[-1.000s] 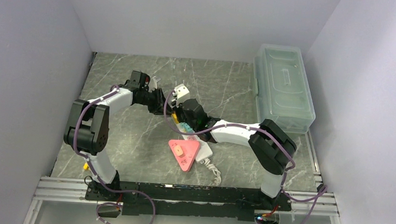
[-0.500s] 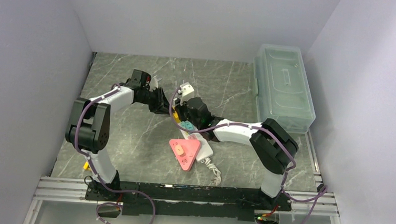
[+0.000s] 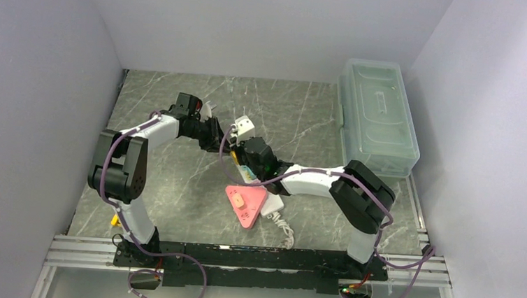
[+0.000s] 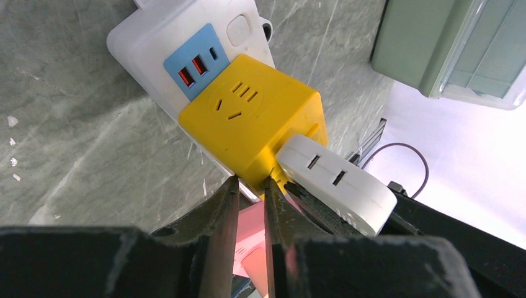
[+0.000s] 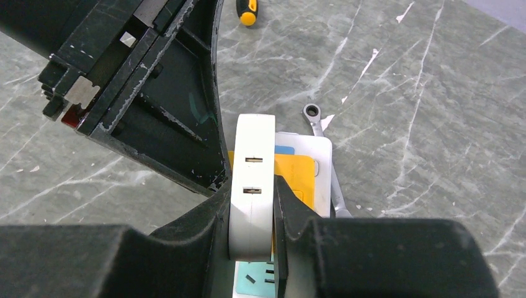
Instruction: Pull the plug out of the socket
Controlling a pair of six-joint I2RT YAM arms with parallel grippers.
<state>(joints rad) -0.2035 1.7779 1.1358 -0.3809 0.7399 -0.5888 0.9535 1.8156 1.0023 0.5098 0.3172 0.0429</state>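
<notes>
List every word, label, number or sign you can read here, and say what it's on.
None: no readable text shows on the power strip, the white plug, the pink triangular piece or the clear storage box.

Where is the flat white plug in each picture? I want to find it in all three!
Top external: the white plug sits just above the middle, where the two arms meet.
Left wrist: right of centre, against the yellow block.
Right wrist: dead centre, edge-on, pinched in the right gripper.
Shared landmark: the socket, close by in all three.
</notes>
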